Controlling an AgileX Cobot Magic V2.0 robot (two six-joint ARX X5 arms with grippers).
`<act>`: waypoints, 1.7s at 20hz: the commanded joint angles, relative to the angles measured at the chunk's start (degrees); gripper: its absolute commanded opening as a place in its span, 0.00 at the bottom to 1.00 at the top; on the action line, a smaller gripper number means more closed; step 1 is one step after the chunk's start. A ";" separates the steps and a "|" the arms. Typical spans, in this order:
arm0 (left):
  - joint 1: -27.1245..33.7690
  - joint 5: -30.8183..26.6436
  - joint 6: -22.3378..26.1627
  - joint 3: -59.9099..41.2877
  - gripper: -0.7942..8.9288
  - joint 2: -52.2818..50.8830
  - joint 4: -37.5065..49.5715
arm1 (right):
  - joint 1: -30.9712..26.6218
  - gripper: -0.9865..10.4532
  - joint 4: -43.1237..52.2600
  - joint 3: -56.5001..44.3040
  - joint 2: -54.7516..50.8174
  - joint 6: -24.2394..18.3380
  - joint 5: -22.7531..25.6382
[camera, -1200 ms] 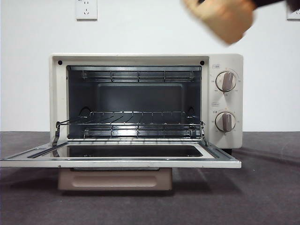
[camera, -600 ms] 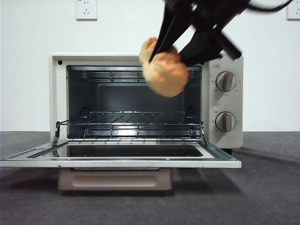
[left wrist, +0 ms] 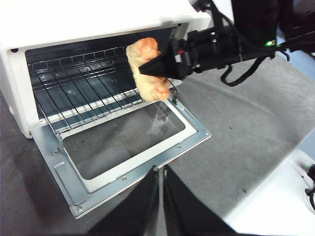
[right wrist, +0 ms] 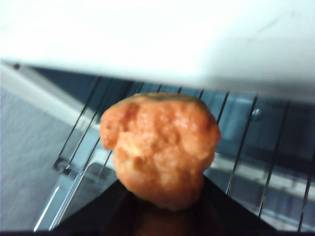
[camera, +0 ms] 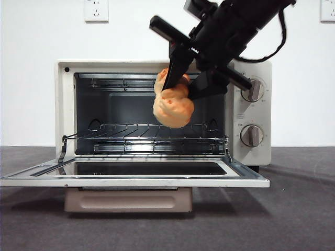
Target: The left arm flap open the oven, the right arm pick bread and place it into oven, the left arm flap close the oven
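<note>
White wall and dark grey table (camera: 303,209) frame the front view, where the oven (camera: 252,112) stands with its door (camera: 136,175) flapped down flat. The right gripper (camera: 180,86) slants in from the upper right and pinches the bread (camera: 172,107) between its jaws. The loaf hangs in front of the open cavity, above the wire rack (camera: 146,138) and not touching it. Its long axis runs roughly upright, top lump caught between the jaws. The rack lies below and further in from the bread, so the coming move looks like a push inward and down. Half a second ago the bread hung higher, up at the cavity's top edge; a second ago it was a blur at the upper right, well clear of the oven.

Left wrist view: the left gripper (left wrist: 158,172) hangs back above the table just beyond the lowered door (left wrist: 133,147), jaws pressed nearly together on nothing. The right arm (left wrist: 221,44) reaches across, bread (left wrist: 147,69) over the rack's front edge.

Right wrist view: the bread (right wrist: 160,145) fills the middle of the frame, clamped at its base, rack wires (right wrist: 241,147) just behind; this arm is clearly the nearer one.
</note>
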 commanded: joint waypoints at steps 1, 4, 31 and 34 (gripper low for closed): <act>-0.48 -0.35 0.50 1.29 0.10 0.15 0.28 | 0.50 0.20 1.86 0.87 1.77 1.57 2.21; -0.48 -0.35 0.52 1.29 0.10 0.15 0.28 | 0.42 0.20 3.45 0.87 2.84 1.99 4.07; -0.46 -3.13 2.10 1.29 0.10 0.70 0.52 | -0.07 0.44 -0.55 0.90 1.29 1.77 7.34; -0.35 -6.36 2.99 1.29 0.10 2.73 1.16 | 1.07 0.44 -5.01 0.90 -2.21 1.75 7.23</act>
